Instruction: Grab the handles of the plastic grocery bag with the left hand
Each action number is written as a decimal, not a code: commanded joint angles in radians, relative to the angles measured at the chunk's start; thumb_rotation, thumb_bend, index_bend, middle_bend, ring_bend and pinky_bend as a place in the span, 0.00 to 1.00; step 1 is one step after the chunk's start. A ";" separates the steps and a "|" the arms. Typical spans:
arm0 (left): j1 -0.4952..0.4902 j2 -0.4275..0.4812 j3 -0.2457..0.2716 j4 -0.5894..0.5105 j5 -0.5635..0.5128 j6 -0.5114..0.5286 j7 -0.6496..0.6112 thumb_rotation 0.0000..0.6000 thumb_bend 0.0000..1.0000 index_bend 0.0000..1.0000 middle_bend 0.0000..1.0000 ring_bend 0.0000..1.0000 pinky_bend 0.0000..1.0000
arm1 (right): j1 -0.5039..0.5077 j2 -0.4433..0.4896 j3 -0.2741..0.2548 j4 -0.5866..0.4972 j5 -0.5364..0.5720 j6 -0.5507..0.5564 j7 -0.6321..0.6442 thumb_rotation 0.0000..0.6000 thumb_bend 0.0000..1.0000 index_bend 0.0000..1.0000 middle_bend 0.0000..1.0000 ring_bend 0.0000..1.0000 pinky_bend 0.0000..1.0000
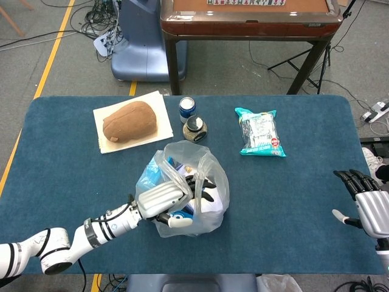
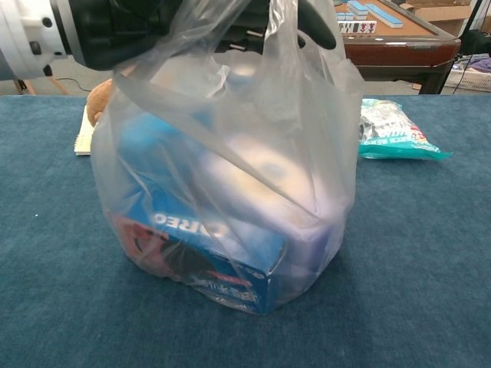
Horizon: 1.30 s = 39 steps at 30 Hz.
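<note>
Centrally, the left hand (image 1: 173, 199) is open among the handles (image 1: 182, 182) of the plastic grocery bag (image 2: 230, 192), while the right hand (image 1: 368, 204) at right edge lies released.

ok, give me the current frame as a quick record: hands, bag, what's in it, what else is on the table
left hand: over the bag's mouth, fingers among the handles; firm grip cannot be confirmed
right hand: at the table's right edge, fingers apart, holding nothing
bag: clear plastic, upright on the table, near the front edge
bag contents: Oreo box, other packs blurred
other items: bread on paper, two cans, snack pack
</note>
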State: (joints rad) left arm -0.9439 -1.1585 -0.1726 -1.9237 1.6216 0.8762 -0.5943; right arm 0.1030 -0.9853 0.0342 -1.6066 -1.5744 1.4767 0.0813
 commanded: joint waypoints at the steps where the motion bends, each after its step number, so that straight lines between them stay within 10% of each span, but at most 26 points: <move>1: -0.031 0.042 -0.013 -0.062 -0.028 -0.045 -0.136 0.00 0.12 0.22 0.06 0.00 0.00 | 0.000 0.000 0.001 0.000 0.002 0.000 0.000 1.00 0.06 0.15 0.20 0.12 0.21; 25: -0.163 0.124 -0.030 -0.092 0.045 -0.082 -0.908 0.00 0.12 0.14 0.06 0.00 0.00 | -0.004 -0.015 0.005 0.017 0.006 0.005 0.010 1.00 0.06 0.15 0.20 0.12 0.21; 39: -0.172 0.020 -0.054 -0.053 -0.108 -0.070 -0.838 0.11 0.12 0.14 0.06 0.00 0.00 | -0.003 -0.017 0.006 0.021 0.007 0.002 0.015 1.00 0.06 0.15 0.20 0.12 0.21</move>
State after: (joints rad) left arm -1.1143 -1.1216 -0.2171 -1.9800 1.5369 0.8068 -1.4365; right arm 0.0996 -1.0023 0.0401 -1.5855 -1.5679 1.4788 0.0960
